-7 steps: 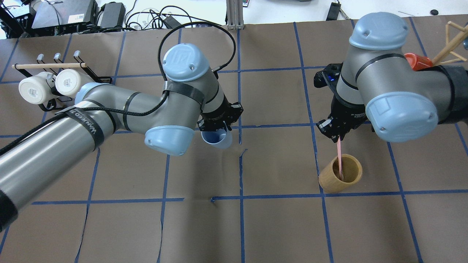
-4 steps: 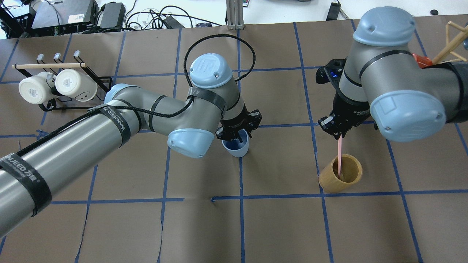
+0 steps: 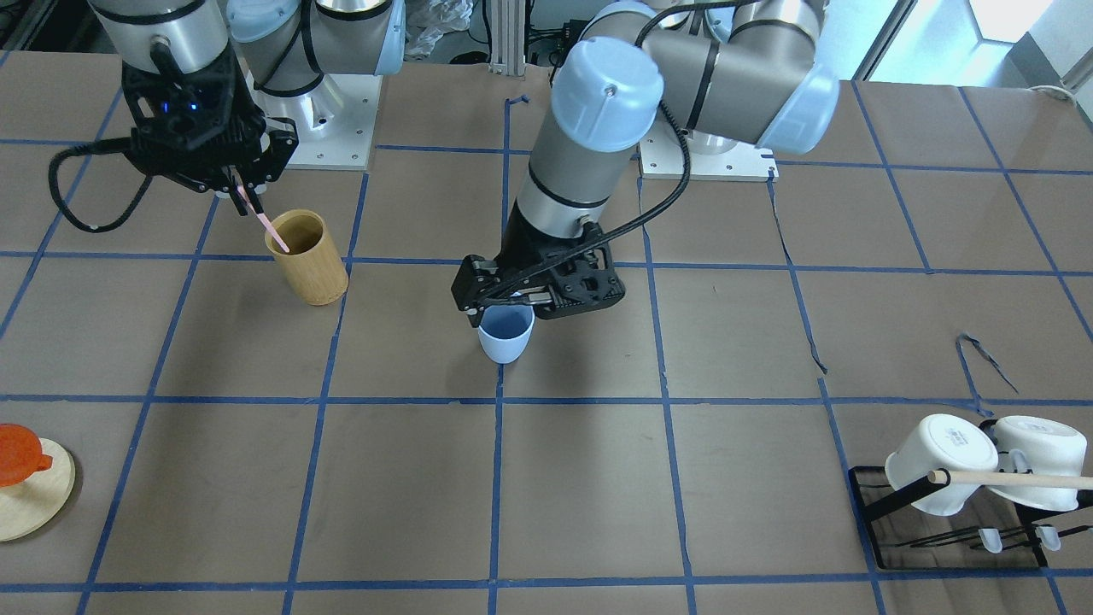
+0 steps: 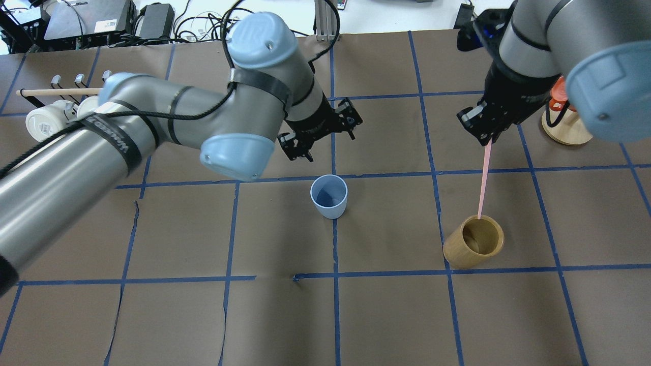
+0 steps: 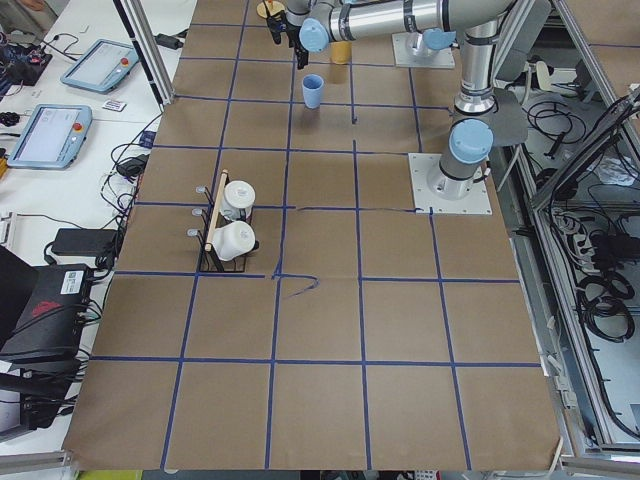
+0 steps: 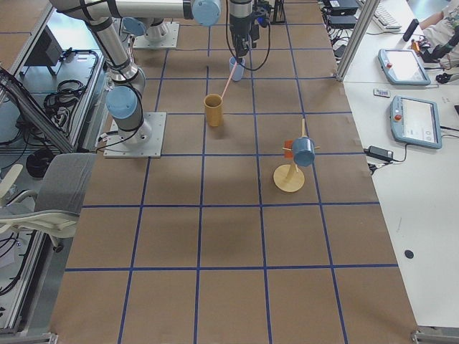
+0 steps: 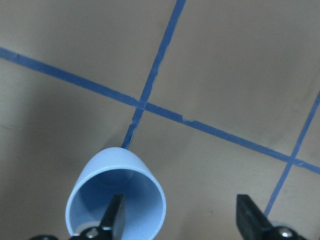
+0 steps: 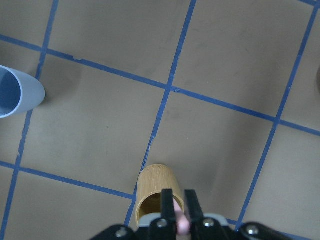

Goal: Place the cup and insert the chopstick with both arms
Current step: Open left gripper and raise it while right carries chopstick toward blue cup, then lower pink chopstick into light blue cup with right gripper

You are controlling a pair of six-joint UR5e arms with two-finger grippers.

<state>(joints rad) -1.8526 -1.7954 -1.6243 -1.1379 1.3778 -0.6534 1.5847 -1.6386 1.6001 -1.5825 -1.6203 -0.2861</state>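
The left gripper [image 4: 323,137] hangs above the table [image 4: 386,315] with its jaws spread wide and nothing between them. The blue cup [image 4: 329,196] stands upright on the brown paper, mouth up, just beside a blue tape line [image 4: 335,239] near the table's centre. In the left wrist view one finger [image 7: 114,216] overlies the cup's mouth while the other sits well clear of the cup's side; neither grips the cup. The right gripper [image 4: 489,138] is clenched on the upper end of the pink chopstick [image 4: 483,180], which hangs tilted. Its lower tip sits at the rim of the bamboo holder [image 4: 460,251], and the front-facing view places that tip just inside the mouth. The holder stands upright, well apart from the cup. A rack with white mugs [image 3: 939,465] sits at the table's edge on the robot's left.
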